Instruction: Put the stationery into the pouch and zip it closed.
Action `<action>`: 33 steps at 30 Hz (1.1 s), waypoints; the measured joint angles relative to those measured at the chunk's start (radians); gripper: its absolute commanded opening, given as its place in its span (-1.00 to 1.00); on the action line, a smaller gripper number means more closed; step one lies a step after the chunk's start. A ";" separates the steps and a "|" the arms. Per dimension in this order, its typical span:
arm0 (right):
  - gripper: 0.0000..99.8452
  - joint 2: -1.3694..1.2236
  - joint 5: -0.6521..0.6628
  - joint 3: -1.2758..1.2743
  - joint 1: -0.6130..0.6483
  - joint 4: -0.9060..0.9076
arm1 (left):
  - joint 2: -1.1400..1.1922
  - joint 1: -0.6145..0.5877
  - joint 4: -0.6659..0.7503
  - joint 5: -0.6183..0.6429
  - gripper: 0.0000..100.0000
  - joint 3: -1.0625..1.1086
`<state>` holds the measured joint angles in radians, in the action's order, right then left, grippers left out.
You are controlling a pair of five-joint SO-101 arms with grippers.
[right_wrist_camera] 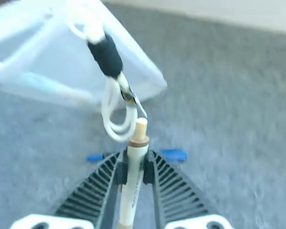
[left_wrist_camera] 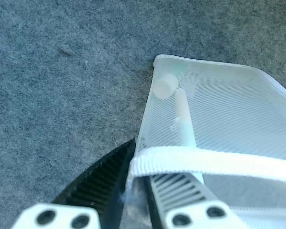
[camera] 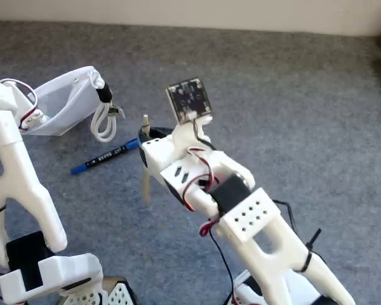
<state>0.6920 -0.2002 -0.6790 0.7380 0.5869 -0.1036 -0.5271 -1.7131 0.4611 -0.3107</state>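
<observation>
My left gripper (left_wrist_camera: 138,164) is shut on the woven rim of the white mesh pouch (left_wrist_camera: 229,119), which holds a white pen (left_wrist_camera: 183,119) and a small white cylinder (left_wrist_camera: 164,86). In the high view the pouch (camera: 66,105) is held up at the far left, mouth facing up. My right gripper (right_wrist_camera: 133,167) is shut on a cream pen (right_wrist_camera: 136,148); that pen (camera: 145,184) hangs upright above the carpet. A blue pen (camera: 105,155) lies on the carpet between the pouch and the right gripper (camera: 146,136). A coiled white cable (camera: 104,117) with a black band hangs at the pouch mouth.
Grey carpet (camera: 292,95) covers the table, with open room to the right and far side. The left arm's white base (camera: 44,273) stands at the near left. The cable (right_wrist_camera: 115,102) hangs just ahead of the cream pen's tip.
</observation>
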 measured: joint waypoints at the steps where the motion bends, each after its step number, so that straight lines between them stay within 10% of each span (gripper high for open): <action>1: -0.99 0.021 0.000 -0.026 0.000 -0.041 | 0.000 0.000 0.000 0.000 -0.99 0.000; 33: -0.99 0.285 0.000 -0.132 0.000 -0.772 | 0.000 0.000 0.000 0.000 -0.99 0.000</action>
<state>0.9774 -0.2002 -0.8109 0.7380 -0.1849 -0.1036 -0.5271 -1.7131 0.4611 -0.3107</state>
